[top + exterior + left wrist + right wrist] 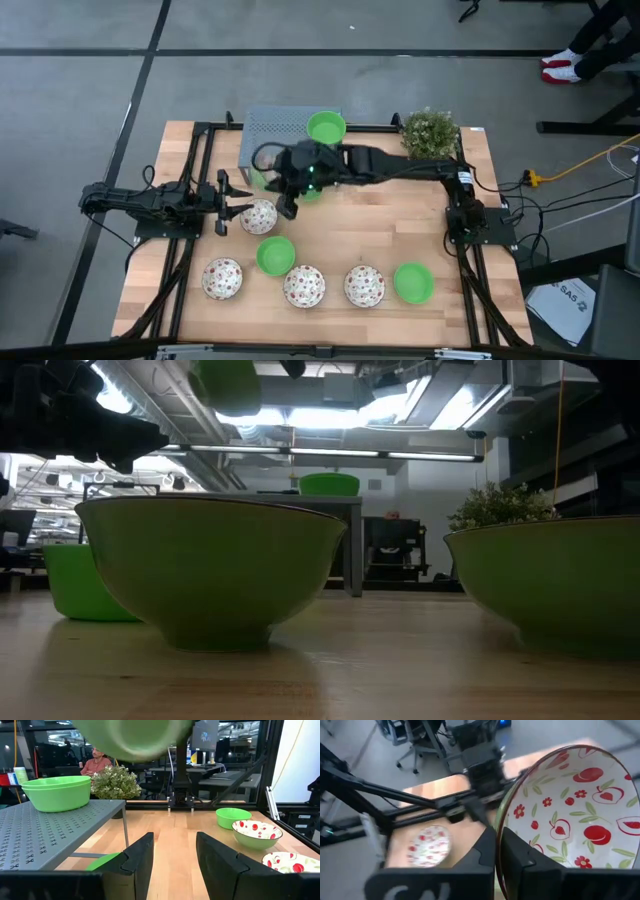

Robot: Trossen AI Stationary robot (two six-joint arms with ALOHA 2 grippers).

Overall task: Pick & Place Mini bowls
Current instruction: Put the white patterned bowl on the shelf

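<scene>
I had the right gripper (495,865) pinched on the rim of a patterned bowl (570,820) — lifted off the table near the front of the grey shelf (275,128), tipped on edge so its mouth faced sideways rather than up. The left gripper (232,205) hung well above the table's left side, fingers (137,857) parted narrowly with nothing between them, above another patterned bowl (259,216). A green bowl (326,128) stood upright on the shelf; other bowls stood mouth-up along the table's near side.
</scene>
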